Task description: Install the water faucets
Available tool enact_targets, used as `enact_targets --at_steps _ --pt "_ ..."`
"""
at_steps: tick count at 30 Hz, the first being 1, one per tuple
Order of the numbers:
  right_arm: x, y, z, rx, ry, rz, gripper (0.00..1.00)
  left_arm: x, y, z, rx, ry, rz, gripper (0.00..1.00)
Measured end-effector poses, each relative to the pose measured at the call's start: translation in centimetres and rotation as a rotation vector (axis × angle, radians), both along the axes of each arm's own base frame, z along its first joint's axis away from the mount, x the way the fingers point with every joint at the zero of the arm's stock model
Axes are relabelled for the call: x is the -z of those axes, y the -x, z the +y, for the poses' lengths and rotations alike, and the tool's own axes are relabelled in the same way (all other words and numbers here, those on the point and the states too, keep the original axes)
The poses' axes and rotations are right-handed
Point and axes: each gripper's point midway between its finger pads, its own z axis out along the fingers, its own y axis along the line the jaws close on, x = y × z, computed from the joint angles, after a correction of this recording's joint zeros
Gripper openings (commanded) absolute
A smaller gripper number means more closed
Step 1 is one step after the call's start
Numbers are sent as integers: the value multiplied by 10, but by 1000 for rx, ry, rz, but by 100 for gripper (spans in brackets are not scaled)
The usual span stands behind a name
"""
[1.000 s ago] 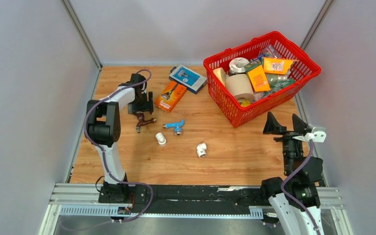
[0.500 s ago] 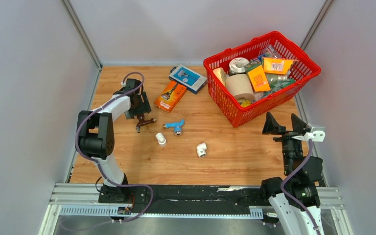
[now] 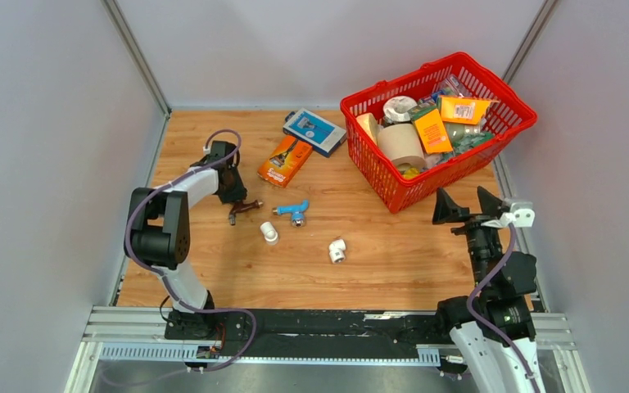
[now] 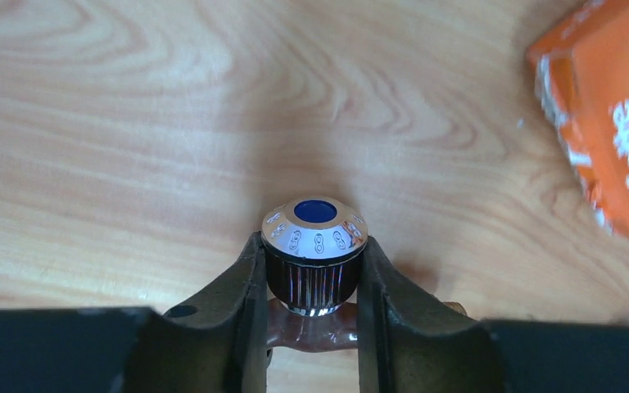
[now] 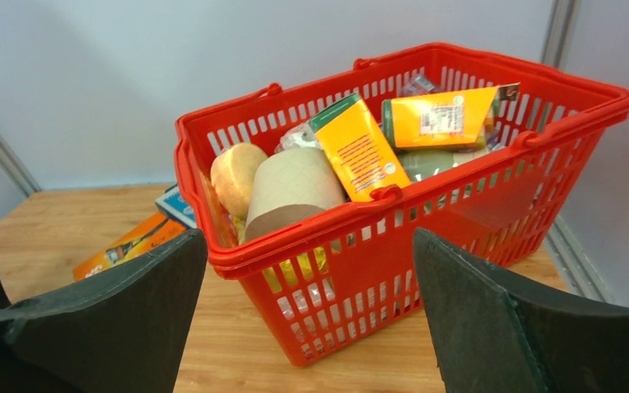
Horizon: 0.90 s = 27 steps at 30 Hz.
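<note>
Left wrist view, left jaws clamped on bronze faucet (image 4: pixel 314 250), its ribbed knob blue-capped, right jaws apart

You could read "Gillette" in white letters, with a large "5" beside it, on the orange box (image 4: pixel 610 115) left of the red basket (image 3: pixel 459 168); the basket's labels were too small to read.

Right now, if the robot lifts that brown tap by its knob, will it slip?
Probably not slip: the left fingers pinch the ridged knob of the brown tap from both sides. It looks metal, so likely stiff and heavy for its size.
</note>
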Motion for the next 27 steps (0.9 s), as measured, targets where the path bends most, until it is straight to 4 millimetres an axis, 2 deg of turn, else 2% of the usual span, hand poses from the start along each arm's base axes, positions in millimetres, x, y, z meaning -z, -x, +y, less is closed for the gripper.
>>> enact_targets --at_steps 2,4,7,9,13,18,20,23,25,27 --pt "3 -5 7 -33 13 38 100 -4 9 -1 6 11 -3 0" --pt "6 -11 17 -78 23 95 100 -15 17 -3 14 29 -28 0" --pt "4 -20 34 -158 30 170 100 -49 21 -8 31 61 -120 0" --pt "3 -24 45 -215 32 205 100 -79 23 -14 45 79 -204 0" --pt "2 -27 75 -374 24 257 100 -129 35 -36 88 135 -352 0" --pt "10 -24 111 -565 -17 324 96 -166 60 -65 136 218 -457 0" --pt "14 -21 129 -639 -28 352 95 -179 68 -72 138 244 -488 0" --pt "23 -13 168 -777 -23 418 96 -191 82 -91 169 283 -514 0" --pt "29 -6 201 -865 -1 467 100 -197 91 -102 179 306 -521 0" --pt "41 2 233 -926 30 523 100 -200 98 -111 187 316 -526 0"
